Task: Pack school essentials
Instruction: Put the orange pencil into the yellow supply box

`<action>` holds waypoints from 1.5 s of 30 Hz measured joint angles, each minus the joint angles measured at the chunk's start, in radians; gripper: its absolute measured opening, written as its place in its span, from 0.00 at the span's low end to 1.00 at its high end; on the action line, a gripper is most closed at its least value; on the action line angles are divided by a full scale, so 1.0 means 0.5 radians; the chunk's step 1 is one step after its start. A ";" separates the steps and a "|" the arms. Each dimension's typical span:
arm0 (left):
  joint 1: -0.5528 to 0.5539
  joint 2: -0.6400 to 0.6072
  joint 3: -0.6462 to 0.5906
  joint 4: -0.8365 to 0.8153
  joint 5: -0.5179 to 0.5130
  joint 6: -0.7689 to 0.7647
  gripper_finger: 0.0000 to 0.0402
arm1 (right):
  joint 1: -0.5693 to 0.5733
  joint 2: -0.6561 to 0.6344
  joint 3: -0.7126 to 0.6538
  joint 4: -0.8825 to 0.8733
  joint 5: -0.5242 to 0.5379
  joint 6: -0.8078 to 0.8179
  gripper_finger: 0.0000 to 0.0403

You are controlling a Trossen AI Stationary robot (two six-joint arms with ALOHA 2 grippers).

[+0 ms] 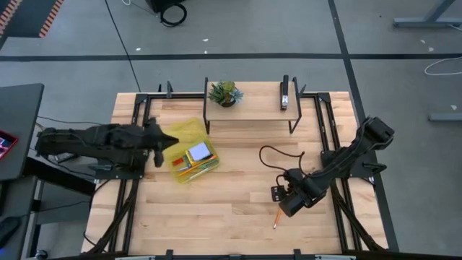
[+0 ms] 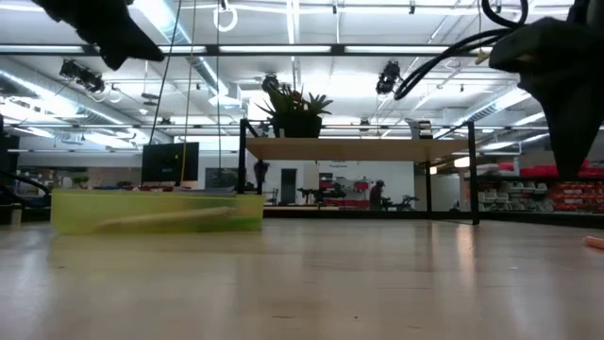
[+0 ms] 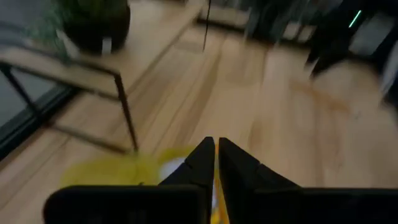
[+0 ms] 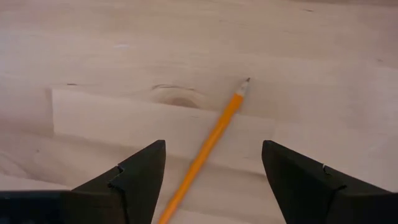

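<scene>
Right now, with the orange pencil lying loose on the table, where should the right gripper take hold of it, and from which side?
Probably mid-shaft, from straight above. The orange pencil lies flat on the bare table, nothing beside it, so its thin shaft offers only its two long sides. The right gripper is open with the shaft between its fingers, so closing across it there should hold it balanced. The left gripper waits shut above the yellow pouch.

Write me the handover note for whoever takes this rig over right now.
Right tool: open, fingers either side of the orange wooden pencil lying on the light wooden table, not yet gripped.
Left tool: shut, empty, above the yellow-green plastic box.
Done: box holds a pale blue notepad and orange items.
Left: grasp the pencil and carry it to the box.
</scene>
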 joint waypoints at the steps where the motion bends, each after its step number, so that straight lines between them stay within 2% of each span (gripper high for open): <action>1: 0.000 -0.087 -0.067 0.088 0.003 -0.009 0.06 | 0.000 0.012 0.000 0.001 -0.001 0.017 0.68; 8: -0.002 -0.658 -0.419 0.408 -0.032 -0.178 0.01 | -0.007 0.034 -0.001 0.009 0.009 0.085 0.68; 15: 0.000 -1.091 -0.604 0.416 -0.157 -0.305 0.03 | -0.009 0.120 -0.006 0.022 0.008 0.156 0.68; 23: -0.001 -1.086 -0.655 0.509 -0.116 -0.328 0.02 | -0.008 0.336 0.004 0.228 -0.076 0.200 0.68; 27: -0.002 -1.070 -0.711 0.577 -0.014 -0.411 0.03 | -0.005 0.379 0.010 0.264 -0.085 0.235 0.67; 31: -0.002 -1.071 -0.787 0.723 0.172 -0.532 0.01 | -0.005 0.385 0.012 0.257 -0.090 0.237 0.64; 36: -0.003 -1.070 -0.897 0.850 0.406 -0.670 0.03 | -0.005 0.386 0.011 0.246 -0.097 0.238 0.55; 45: -0.003 -1.069 -0.894 0.842 0.452 -0.634 0.01 | -0.003 0.389 0.008 0.204 -0.109 0.217 0.33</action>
